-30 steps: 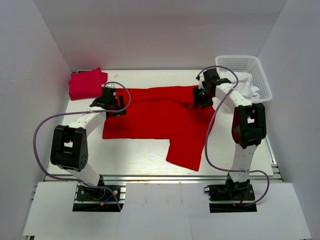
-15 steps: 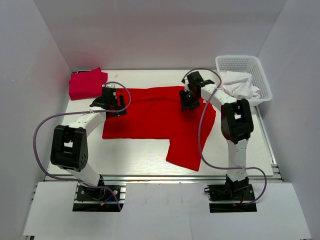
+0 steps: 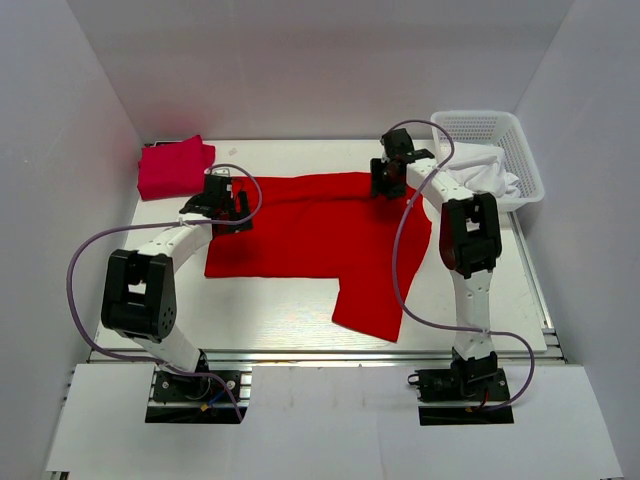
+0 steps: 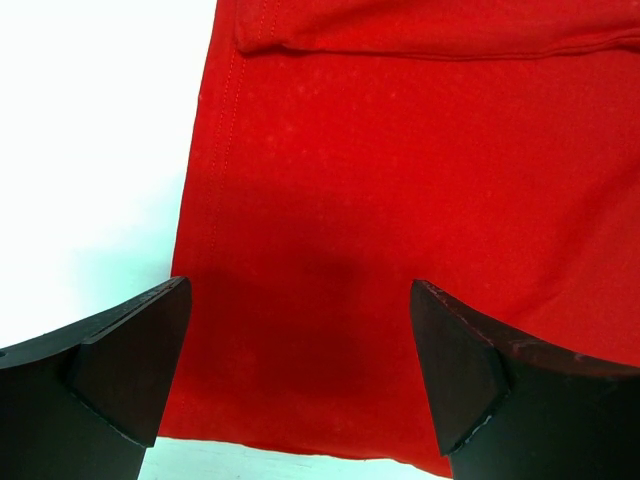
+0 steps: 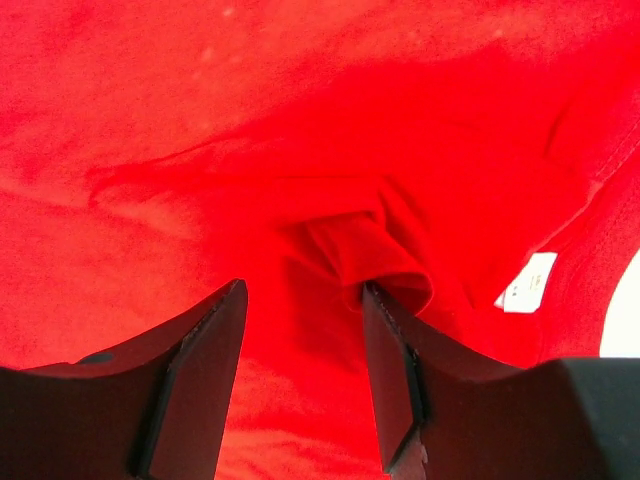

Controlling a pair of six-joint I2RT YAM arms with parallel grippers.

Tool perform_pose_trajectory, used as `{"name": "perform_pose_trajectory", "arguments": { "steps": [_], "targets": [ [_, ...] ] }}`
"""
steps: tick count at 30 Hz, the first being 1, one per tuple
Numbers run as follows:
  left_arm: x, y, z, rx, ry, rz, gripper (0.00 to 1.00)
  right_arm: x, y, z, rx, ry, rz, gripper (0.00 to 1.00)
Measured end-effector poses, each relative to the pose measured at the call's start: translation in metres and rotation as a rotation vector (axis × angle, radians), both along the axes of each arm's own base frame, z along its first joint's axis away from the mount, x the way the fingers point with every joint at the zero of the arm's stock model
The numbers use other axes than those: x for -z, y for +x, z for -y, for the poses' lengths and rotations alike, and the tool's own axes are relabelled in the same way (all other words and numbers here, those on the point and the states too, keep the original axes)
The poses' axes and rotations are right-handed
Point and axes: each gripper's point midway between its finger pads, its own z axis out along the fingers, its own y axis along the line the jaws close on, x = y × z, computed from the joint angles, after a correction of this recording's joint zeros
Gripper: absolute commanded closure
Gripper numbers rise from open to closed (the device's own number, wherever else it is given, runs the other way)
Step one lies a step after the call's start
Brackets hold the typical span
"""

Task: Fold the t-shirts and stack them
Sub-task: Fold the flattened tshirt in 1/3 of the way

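Note:
The bright red t-shirt lies spread on the table, with one part hanging toward the front edge. The pinkish crimson t-shirt lies folded at the back left corner. My left gripper is open and low over the red shirt's left edge; in the left wrist view its fingers straddle flat red cloth near the hem. My right gripper is at the shirt's back right edge. In the right wrist view it is open over a raised pucker of red cloth, next to a white label.
A white plastic basket stands at the back right with white cloth spilling over its near side. White walls enclose the table on the left, back and right. Bare table shows in front of the shirt.
My right gripper has moved left and then back across the red shirt, from its right side to its back edge. The left arm has not moved.

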Motion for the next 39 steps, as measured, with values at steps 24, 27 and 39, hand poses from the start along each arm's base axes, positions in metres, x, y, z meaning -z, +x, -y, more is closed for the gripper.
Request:
{"name": "perform_pose_trajectory", "arguments": {
  "steps": [24,27,39],
  "targets": [
    [0.01,-0.002,0.0,0.0,0.005,-0.029,0.0,-0.002,-0.017,-0.009,-0.049,0.088,-0.049,1.0],
    [0.01,-0.002,0.0,0.0,0.005,-0.029,0.0,-0.021,-0.031,-0.019,-0.094,0.151,-0.072,1.0],
    [0.01,-0.002,0.001,0.008,0.002,-0.03,0.0,-0.032,-0.077,-0.042,-0.288,0.282,-0.227,0.41]
  ]
}}
